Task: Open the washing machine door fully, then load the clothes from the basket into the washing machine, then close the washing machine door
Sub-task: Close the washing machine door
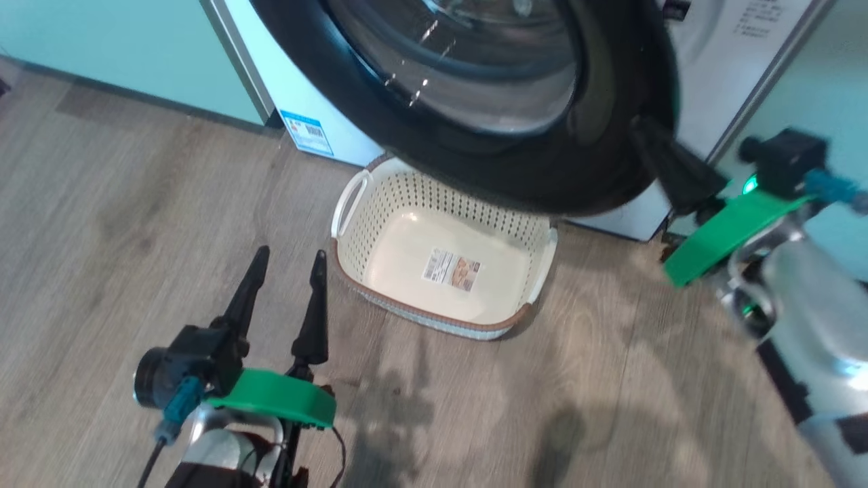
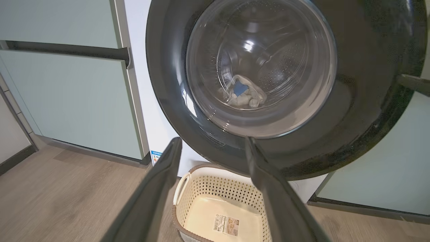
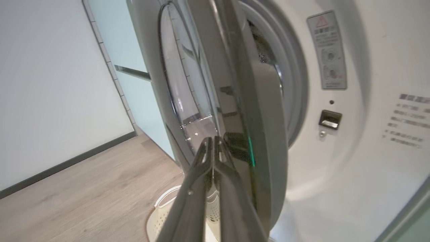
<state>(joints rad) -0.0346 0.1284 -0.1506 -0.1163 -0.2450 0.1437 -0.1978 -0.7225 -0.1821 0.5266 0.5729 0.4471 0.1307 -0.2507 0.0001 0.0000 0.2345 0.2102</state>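
The right gripper (image 3: 213,139), clenched on nothing, has its tip at the free rim of the washing machine door (image 1: 488,173), which stands ajar from the washing machine (image 3: 352,151). The left gripper (image 1: 288,257) hangs released over open floor (image 1: 135,203) beside the basket (image 1: 434,320), bare but for a label (image 1: 451,269); the clothes (image 2: 247,95) lie in the drum (image 2: 285,64).

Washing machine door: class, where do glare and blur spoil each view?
Head view: white glints streak the washing machine door; the right gripper looks blurred. Left wrist view: highlights on the glass, yet the clothes show through. Right wrist view: print on the washing machine is blurred.
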